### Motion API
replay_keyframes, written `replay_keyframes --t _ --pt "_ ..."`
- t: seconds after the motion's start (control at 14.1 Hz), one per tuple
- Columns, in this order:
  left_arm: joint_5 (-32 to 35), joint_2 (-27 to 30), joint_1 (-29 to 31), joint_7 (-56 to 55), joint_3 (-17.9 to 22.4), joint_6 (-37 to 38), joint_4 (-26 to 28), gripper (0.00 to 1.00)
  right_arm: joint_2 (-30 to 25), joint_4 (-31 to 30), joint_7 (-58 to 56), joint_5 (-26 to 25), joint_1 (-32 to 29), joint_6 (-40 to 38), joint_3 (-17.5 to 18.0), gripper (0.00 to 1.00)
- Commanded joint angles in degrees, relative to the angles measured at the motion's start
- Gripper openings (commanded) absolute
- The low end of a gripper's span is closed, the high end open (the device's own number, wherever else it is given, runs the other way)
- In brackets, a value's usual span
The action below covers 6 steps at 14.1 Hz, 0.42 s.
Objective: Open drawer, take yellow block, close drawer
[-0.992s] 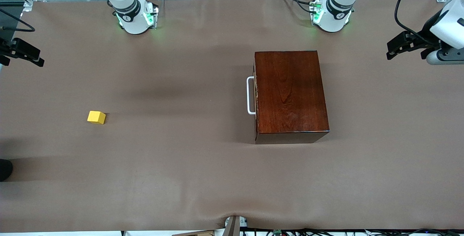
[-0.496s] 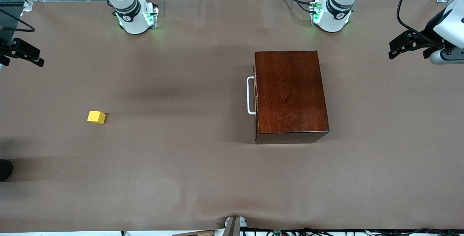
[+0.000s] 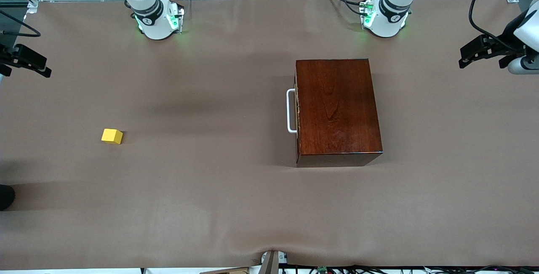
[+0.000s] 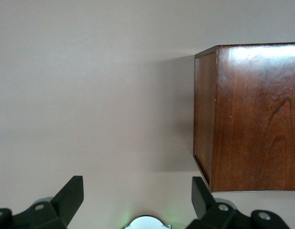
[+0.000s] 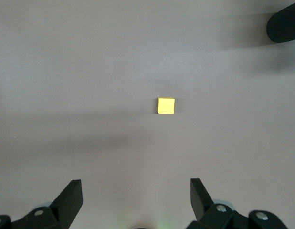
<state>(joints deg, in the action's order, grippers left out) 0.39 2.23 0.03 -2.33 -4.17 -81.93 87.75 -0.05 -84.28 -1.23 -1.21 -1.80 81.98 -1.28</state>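
Brown table covering (image 3: 210, 206) carries a dark wooden box (image 3: 337, 105), its drawer (image 3: 297, 112) shut, and the yellow block (image 3: 112, 136) toward the right arm's end. Left gripper (image 4: 137, 196) and right gripper (image 5: 136, 194) hang high at the table's ends, jaws spread wide, empty.

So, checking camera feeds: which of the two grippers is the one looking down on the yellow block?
The right gripper, open: the yellow block shows between its fingers. The left gripper, also open, sees only the wooden box.
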Motion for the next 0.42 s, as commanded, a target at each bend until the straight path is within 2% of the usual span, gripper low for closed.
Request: replay_keyframes --t 0.0,0.35 --pt "-0.8 -0.1 0.5 1.0 -0.3 1.1 -0.9 1.00 -1.5 -1.3 0.7 0.2 -0.3 0.0 0.3 1.00" --pt "-0.9 -0.7 0.1 0.5 -0.7 0.9 -1.2 1.00 -1.5 -1.2 0.7 0.2 -0.3 0.1 0.3 1.00"
